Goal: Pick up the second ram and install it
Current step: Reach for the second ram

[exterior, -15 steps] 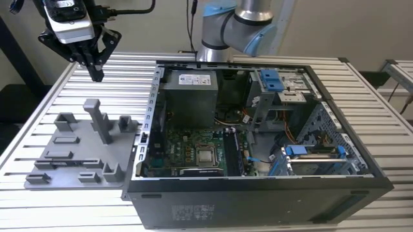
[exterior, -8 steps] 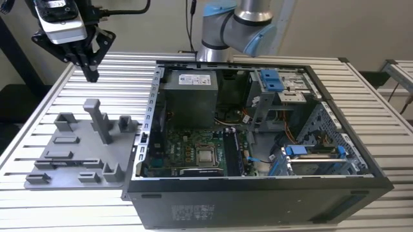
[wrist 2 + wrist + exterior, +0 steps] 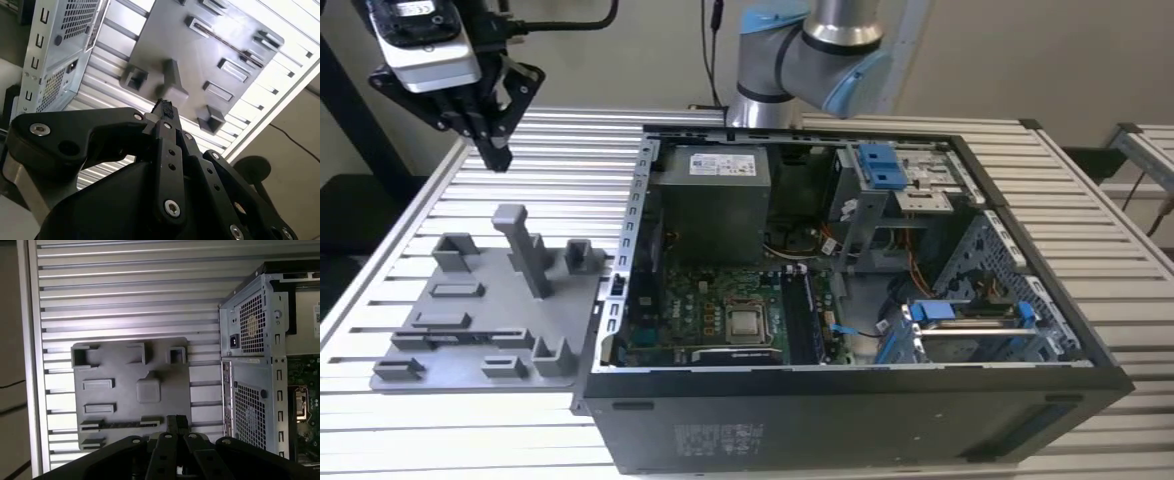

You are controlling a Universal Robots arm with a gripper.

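We see the hand (image 3: 498, 157), fingers together, raised over the grey tray's (image 3: 491, 318) far edge, on the exterior view's left of the open computer case (image 3: 854, 420); bare bench (image 3: 567, 165) slats border the tray.

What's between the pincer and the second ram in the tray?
Nothing visible covers it. The second ram sits on edge in the grey tray's slots, open from above; the pincer hangs higher up. The tall post stands apart from it.

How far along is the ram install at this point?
Nothing looks done yet. The gripper hangs shut and empty above the grey tray, beside the open computer case. A dark thin strip in the tray, likely the second ram, is not yet picked up or installed.
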